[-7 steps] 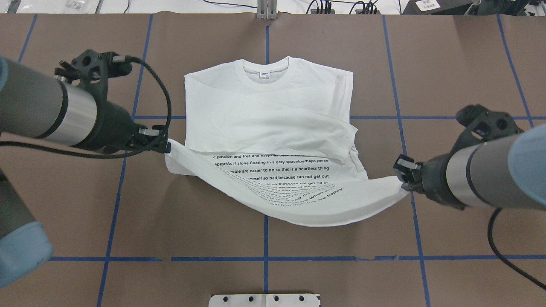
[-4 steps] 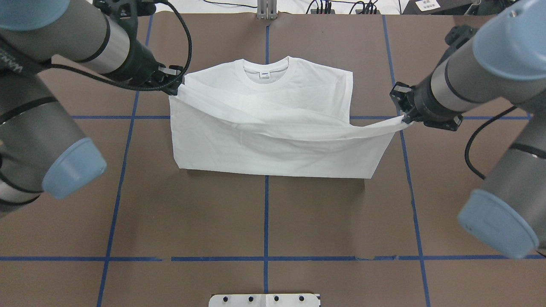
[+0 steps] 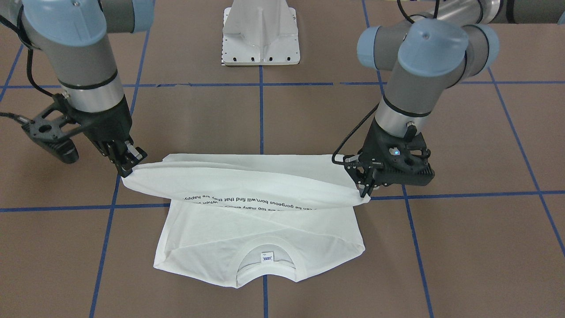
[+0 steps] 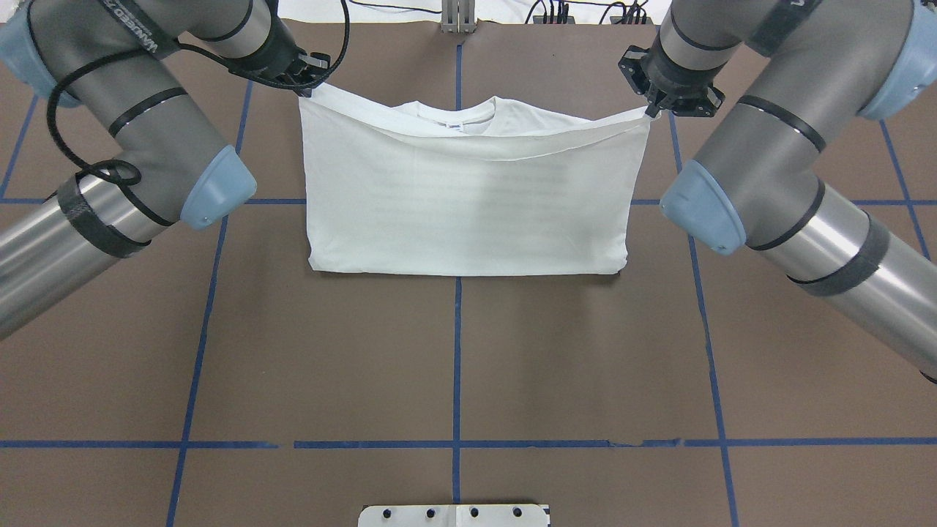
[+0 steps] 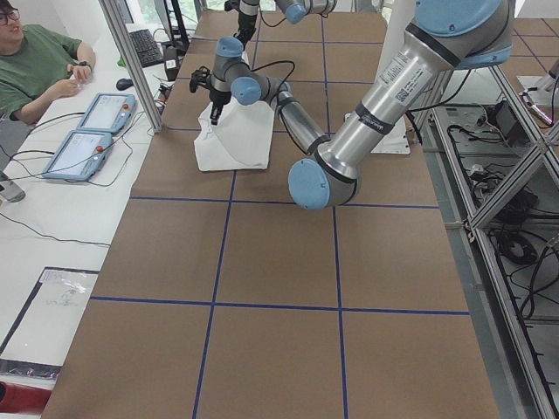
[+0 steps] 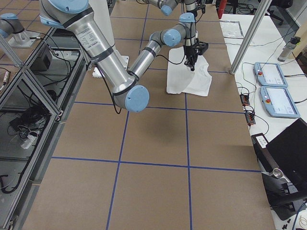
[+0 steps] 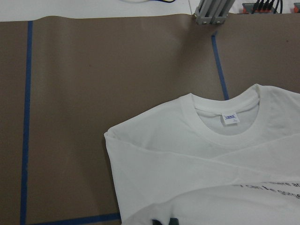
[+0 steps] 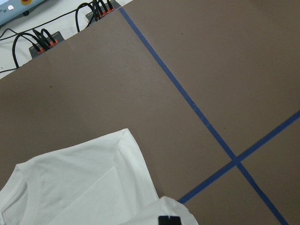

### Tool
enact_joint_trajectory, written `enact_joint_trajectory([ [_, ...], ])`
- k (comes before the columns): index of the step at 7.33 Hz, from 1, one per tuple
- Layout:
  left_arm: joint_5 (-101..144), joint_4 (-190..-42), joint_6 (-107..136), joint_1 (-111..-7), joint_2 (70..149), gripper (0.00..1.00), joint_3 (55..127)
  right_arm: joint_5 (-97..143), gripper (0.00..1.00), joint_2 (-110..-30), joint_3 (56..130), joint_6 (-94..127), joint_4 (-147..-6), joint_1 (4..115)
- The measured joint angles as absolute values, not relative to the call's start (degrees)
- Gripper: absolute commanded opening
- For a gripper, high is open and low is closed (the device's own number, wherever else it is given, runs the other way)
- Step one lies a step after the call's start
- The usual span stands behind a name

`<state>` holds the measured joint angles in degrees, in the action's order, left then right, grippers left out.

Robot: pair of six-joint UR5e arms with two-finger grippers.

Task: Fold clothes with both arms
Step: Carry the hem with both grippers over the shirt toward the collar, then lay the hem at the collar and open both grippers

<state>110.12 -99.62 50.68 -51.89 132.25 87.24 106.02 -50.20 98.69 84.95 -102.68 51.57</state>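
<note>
The white T-shirt point(image 4: 468, 212) lies on the brown table, folded in half. Its lower half is drawn over the chest toward the collar point(image 4: 457, 113). My left gripper point(image 4: 306, 86) is shut on one hem corner and my right gripper point(image 4: 648, 110) on the other. The hem hangs stretched between them, well above the cloth. In the front-facing view the left gripper point(image 3: 365, 191) and right gripper point(image 3: 126, 170) hold that edge up, with black text lines point(image 3: 251, 203) showing on its underside. The collar and neck label point(image 7: 229, 118) show in the left wrist view.
The white pedestal base point(image 3: 260, 33) stands at the robot's side of the table. Blue tape lines point(image 4: 457, 351) grid the brown surface. A metal post point(image 4: 457, 15) and cables sit at the far edge. A seated person point(image 5: 35, 61) and two pendants point(image 5: 87, 131) are beyond it.
Both grippers have carried the hem away from the robot, from the shirt's near side up to the shoulders. The printed text is now covered in the overhead view.
</note>
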Motion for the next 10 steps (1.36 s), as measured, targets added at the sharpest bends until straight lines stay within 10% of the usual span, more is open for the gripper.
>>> enact_joint_trajectory([
  [4, 108.53, -110.07, 46.44, -51.65, 136.39, 0.00, 69.18, 102.52, 0.00, -43.53, 76.71, 84.03, -88.25, 50.55],
  [5, 108.42, -111.37, 44.78, -51.39, 136.29, 0.43, 67.66, 101.23, 0.65, -43.28, 74.33, 82.66, -86.63, 49.97],
  [6, 108.42, -111.96, 43.91, -51.17, 136.19, 0.99, 67.20, 100.63, 1.00, -43.23, 72.99, 81.11, -85.68, 49.71],
  [10, 113.25, -118.82, 43.61, -51.13, 131.23, 1.00, 70.26, 104.61, 1.00, -42.67, 71.55, 72.38, -84.74, 51.80],
])
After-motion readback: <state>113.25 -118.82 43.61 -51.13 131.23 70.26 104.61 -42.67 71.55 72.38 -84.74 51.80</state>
